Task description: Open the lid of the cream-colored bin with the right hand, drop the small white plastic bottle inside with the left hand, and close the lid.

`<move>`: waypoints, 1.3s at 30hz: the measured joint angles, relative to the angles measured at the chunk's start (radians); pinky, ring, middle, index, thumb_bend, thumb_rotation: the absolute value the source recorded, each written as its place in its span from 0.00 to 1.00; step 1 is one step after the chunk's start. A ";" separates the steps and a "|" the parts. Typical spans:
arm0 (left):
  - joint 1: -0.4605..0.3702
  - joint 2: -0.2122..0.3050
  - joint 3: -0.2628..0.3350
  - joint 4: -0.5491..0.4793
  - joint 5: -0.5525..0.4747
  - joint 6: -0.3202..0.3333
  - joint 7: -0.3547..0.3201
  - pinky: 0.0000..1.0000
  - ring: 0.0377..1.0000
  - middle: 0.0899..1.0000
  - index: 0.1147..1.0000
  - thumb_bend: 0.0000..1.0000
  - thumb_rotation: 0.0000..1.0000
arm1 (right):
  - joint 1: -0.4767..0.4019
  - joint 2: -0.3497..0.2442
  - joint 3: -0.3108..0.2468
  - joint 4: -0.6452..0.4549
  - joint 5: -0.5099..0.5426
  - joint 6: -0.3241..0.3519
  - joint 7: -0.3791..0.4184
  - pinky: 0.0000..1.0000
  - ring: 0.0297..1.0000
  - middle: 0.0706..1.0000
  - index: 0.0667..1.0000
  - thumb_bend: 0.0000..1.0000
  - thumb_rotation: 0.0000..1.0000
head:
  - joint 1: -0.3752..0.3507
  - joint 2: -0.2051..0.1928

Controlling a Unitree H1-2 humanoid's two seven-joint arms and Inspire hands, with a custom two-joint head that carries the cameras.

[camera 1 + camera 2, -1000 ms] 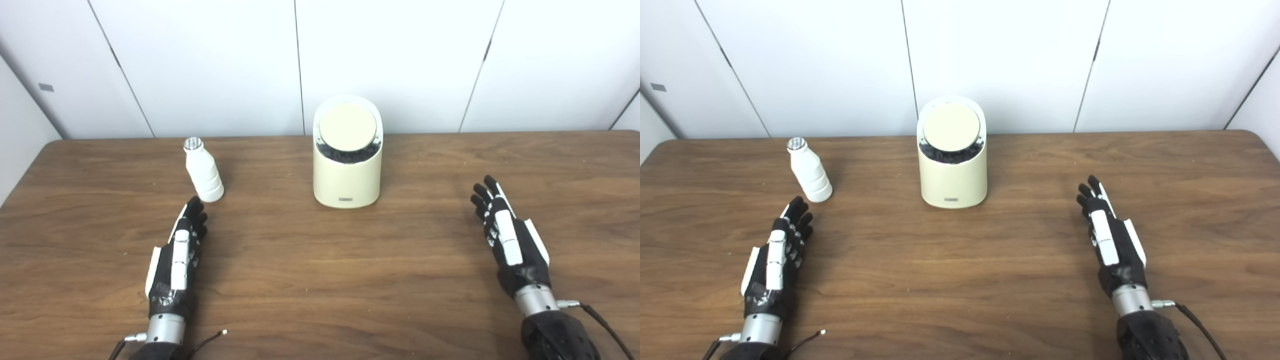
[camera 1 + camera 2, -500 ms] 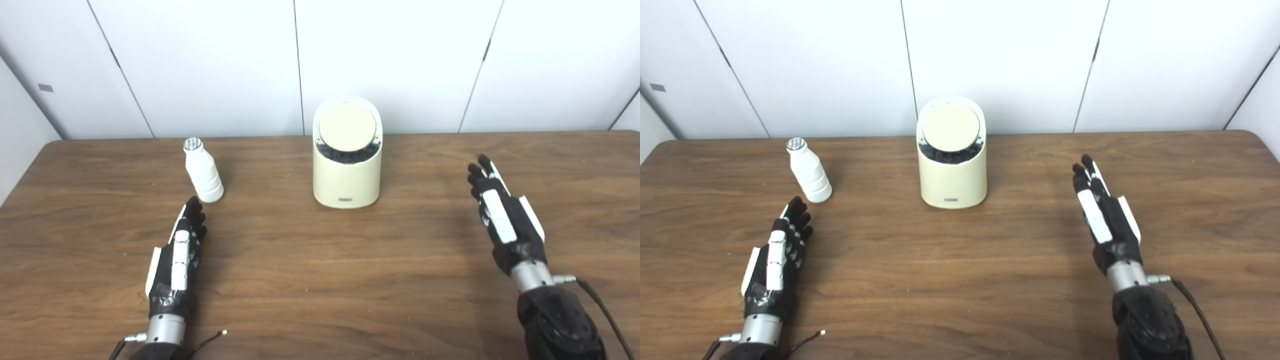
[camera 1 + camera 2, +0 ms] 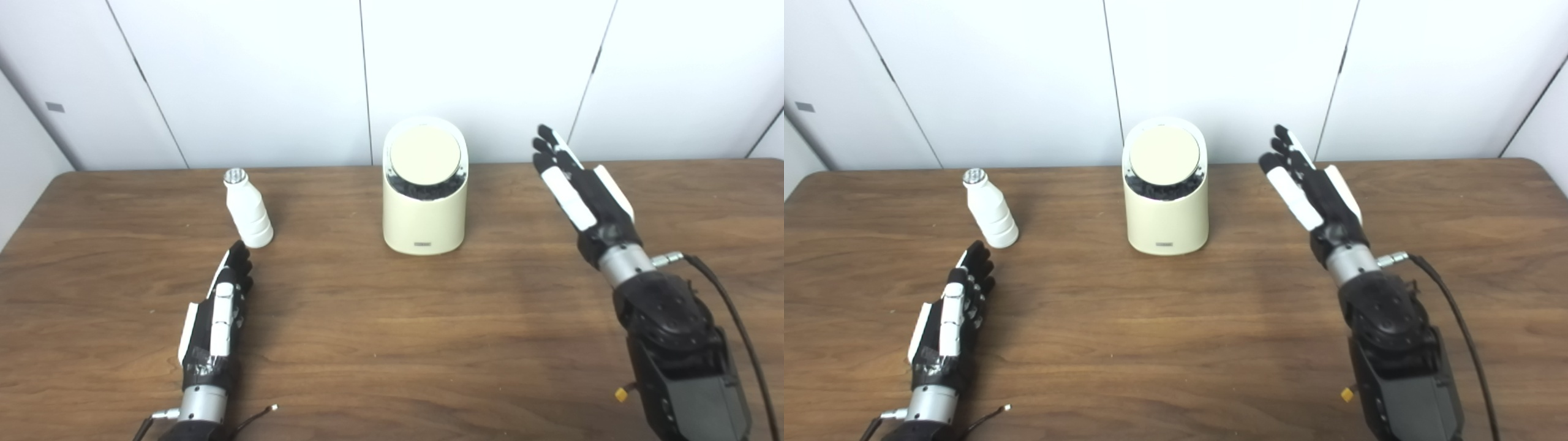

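1. We log the cream-colored bin (image 3: 425,208) standing upright near the middle of the table's far edge. Its round lid (image 3: 425,155) slopes toward us and sits flush in a white rim, so we judge it still closed. A dark band shows below the lid; we cannot tell what it is.
2. Handling judgement, bin: rigid plastic shell, probably light and smooth-sided, so a hard sideways push could slide it on the table. We would press or tip the lid from above, not from the flank. How the lid pivots is not visible.
3. The small white plastic bottle (image 3: 248,211) stands upright toward the table's far left corner, silver cap up, well apart from the bin. We judge it light, stiff, a little slippery and easily toppled; the ribbed lower body looks like the best place to grasp.
4. Left hand (image 3: 219,306) is held well above the table, fingers straight and holding nothing, its fingertips (image 3: 239,252) in front of the bottle at about the height of its top, not clearly touching.
5. Right hand (image 3: 1309,187) is raised to the right of the bin, about level with the lid, fingers extended and spread, empty, apart from the bin.
6. Wooden table (image 3: 392,343): nothing stands between either hand and its target. A cable (image 3: 1458,318) trails from the right wrist.
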 measured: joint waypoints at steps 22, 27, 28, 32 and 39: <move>-0.002 -0.039 -0.001 0.002 0.024 -0.011 0.016 0.97 0.96 0.96 0.96 0.48 0.94 | -0.293 -0.007 0.106 0.251 -0.219 -0.007 0.090 0.80 0.91 0.95 0.96 0.88 0.60 | -0.011 -0.020; -0.003 -0.047 -0.002 0.002 0.028 -0.015 0.023 0.98 0.97 0.97 0.96 0.49 0.94 | -0.341 -0.005 0.133 0.346 -0.231 -0.044 0.089 0.78 0.90 0.94 0.95 0.86 0.55 | -0.002 -0.023; -0.003 -0.048 -0.002 0.002 0.028 -0.017 0.026 0.98 0.97 0.96 0.96 0.49 0.93 | -0.349 -0.005 0.139 0.360 -0.236 -0.052 0.088 0.77 0.90 0.94 0.95 0.86 0.55 | -0.002 -0.023; -0.004 -0.055 -0.003 0.003 0.029 -0.018 0.036 0.98 0.97 0.96 0.96 0.51 0.92 | -0.376 -0.005 0.165 0.391 -0.262 -0.059 0.086 0.76 0.90 0.94 0.95 0.86 0.52 | -0.002 -0.023; -0.008 -0.068 -0.008 0.003 0.029 -0.017 0.038 0.97 0.96 0.95 0.95 0.48 0.90 | -0.386 0.002 0.177 0.412 -0.295 -0.060 0.085 0.75 0.89 0.93 0.94 0.83 0.42 | -0.006 -0.018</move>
